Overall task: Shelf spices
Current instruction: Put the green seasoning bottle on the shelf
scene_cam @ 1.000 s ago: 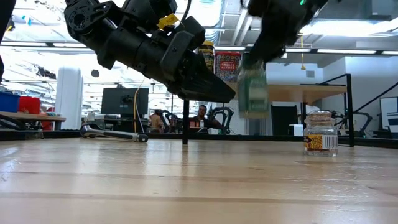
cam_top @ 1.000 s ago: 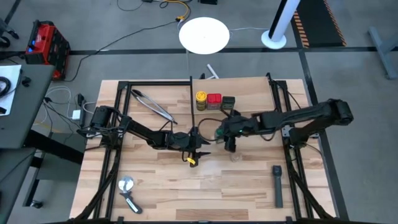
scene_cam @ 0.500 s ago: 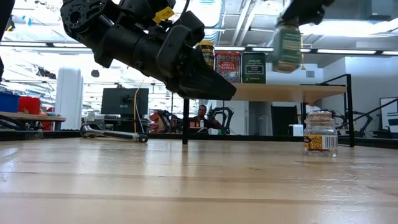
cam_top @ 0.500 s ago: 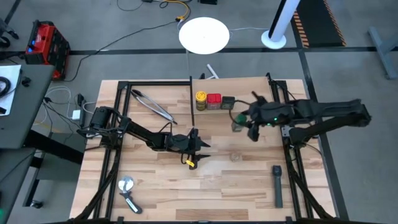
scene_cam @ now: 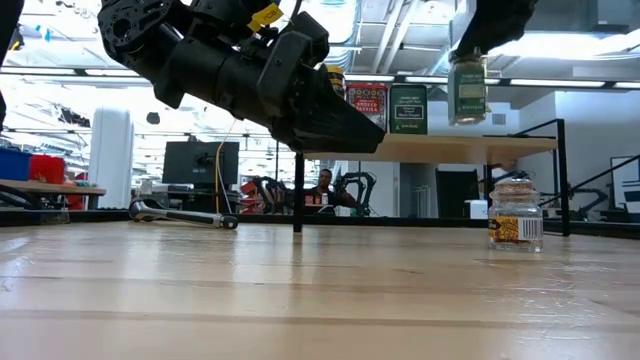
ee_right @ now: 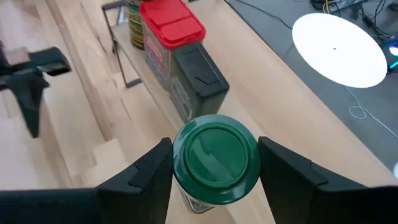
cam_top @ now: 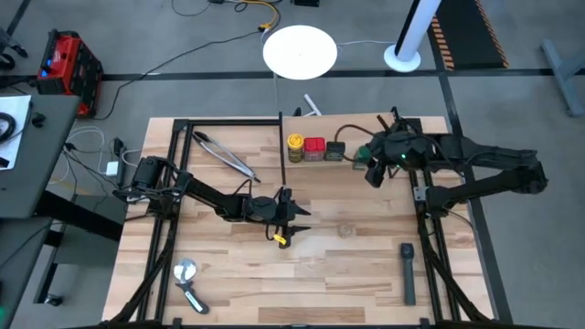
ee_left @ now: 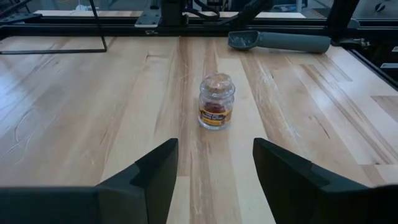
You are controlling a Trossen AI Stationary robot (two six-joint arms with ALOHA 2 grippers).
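While the left gripper [ee_left: 211, 180] hovers low over the wooden surface [cam_top: 366, 265], fingers apart and empty, the small clear-tan jar [ee_left: 216, 101] stands upright just ahead of it. Farther back, the right gripper [ee_right: 214, 163] has carried the green-lidded jar [ee_right: 215, 153] up from mid-table in the last second; its fingers are clamped on the jar, lid up, long axis vertical, beside the dark grey tin [ee_right: 199, 78]. Beyond it on the shelf [scene_cam: 480, 148] stand the red tin [ee_right: 171, 28] and yellow jar [cam_top: 295, 146]. Placement looks imminent.
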